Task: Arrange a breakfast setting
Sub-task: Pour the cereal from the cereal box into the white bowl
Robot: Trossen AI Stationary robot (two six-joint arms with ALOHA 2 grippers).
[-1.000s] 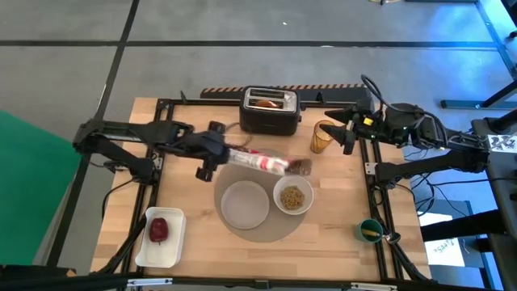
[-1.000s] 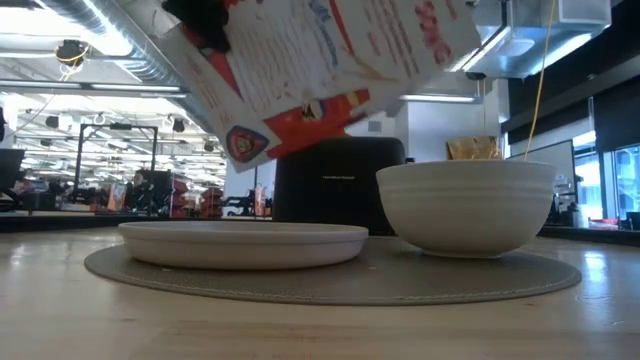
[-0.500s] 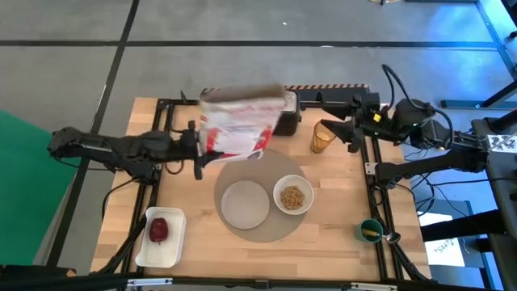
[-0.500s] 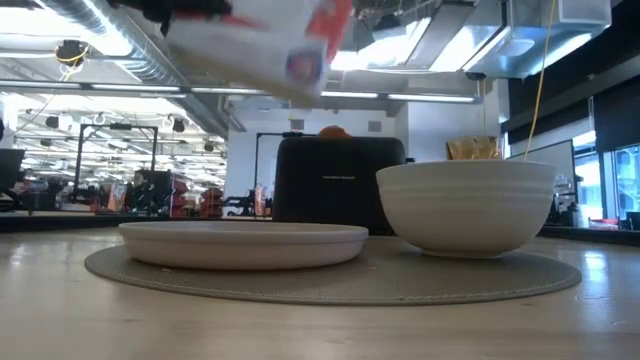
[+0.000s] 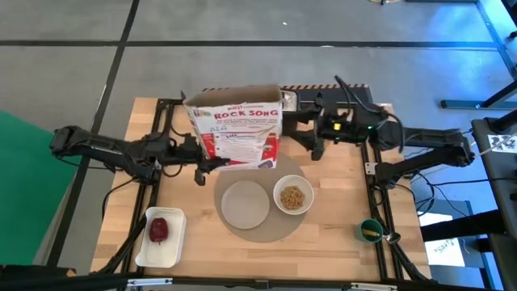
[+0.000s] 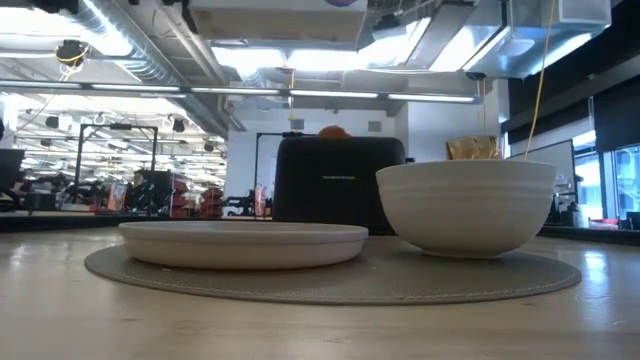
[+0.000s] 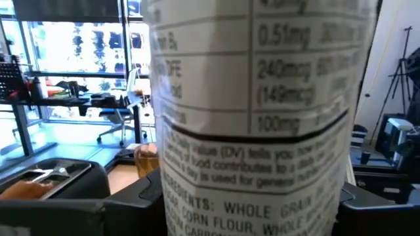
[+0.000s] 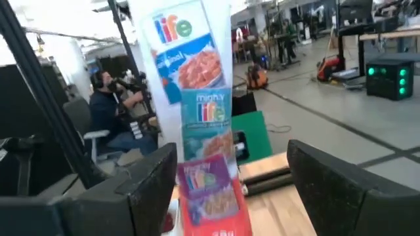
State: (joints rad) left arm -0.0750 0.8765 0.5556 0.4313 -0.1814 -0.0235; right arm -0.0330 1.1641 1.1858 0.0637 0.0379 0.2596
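A light wooden table point(image 5: 331, 230) carries a round grey placemat point(image 5: 266, 233) near its middle, a white rectangular tray point(image 5: 174, 242) at the front left corner and a black toaster point(image 6: 340, 190) at the back edge. A small green cup point(image 5: 370, 230) sits near the front right

A grey floor point(image 5: 65, 73) with dark seams surrounds the light wooden table point(image 5: 190, 242), with green sheeting point(image 5: 20, 186) at nine o'clock. Beyond the table lies a large open hall with bright ceiling lights point(image 6: 290, 60), ducting point(image 6: 130, 45), desks and a seated person point(image 8: 108, 111).
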